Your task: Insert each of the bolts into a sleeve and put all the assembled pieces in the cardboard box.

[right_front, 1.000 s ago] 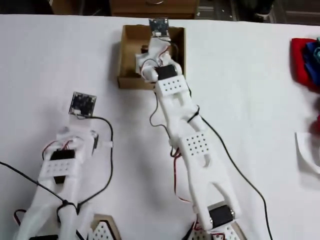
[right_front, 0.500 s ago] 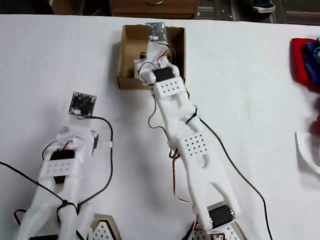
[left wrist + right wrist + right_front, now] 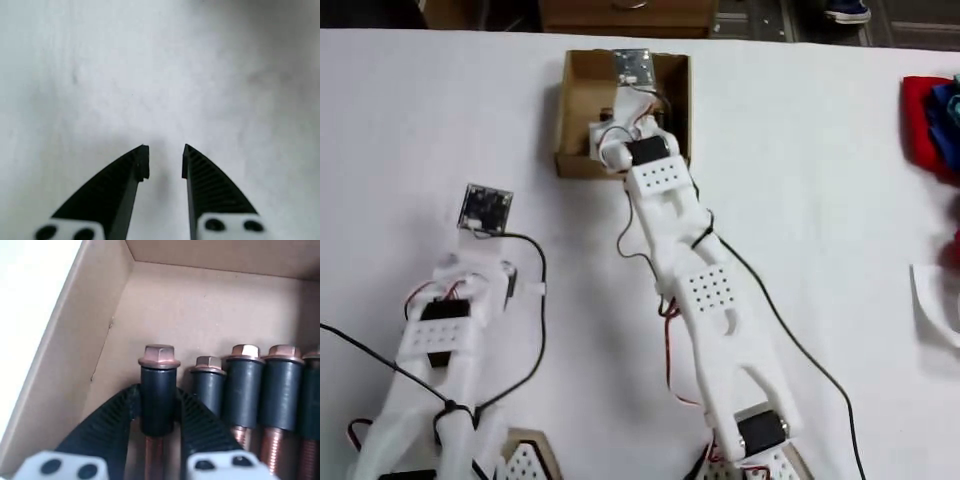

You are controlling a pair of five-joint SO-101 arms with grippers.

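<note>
Right hand deeper in box, clamped on sleeved bolt lengthwise, head foremost; left hand apart.

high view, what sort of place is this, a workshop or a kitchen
Probably a robotics lab or hobby workbench, not a kitchen: white robot arms at a white table, the right gripper holding a sleeved bolt inside a cardboard box beside more sleeved bolts.
</note>
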